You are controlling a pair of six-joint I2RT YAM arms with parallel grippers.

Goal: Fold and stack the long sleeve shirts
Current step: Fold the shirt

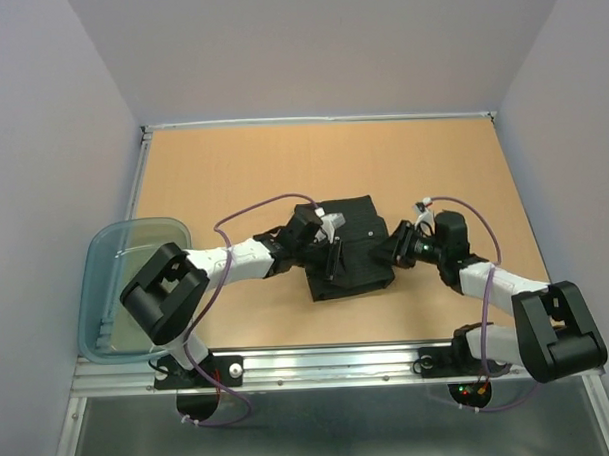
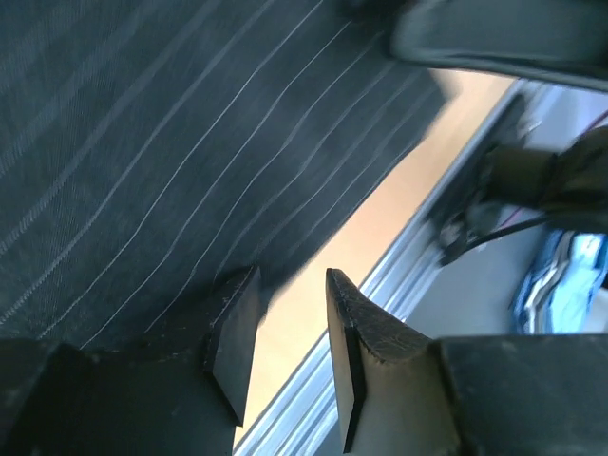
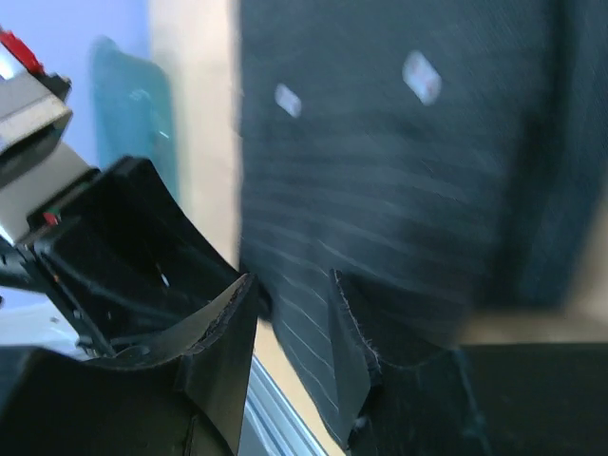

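Black shirt on table between left arm, right arm; tub left.

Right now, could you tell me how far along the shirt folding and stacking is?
Done: the black shirt lies on the table as a compact folded rectangle. In hand: the left end effector and right end effector sit at its opposite sides, jaws apart, gripping nothing I can see. Left: stacking; no second shirt or stack is in view.
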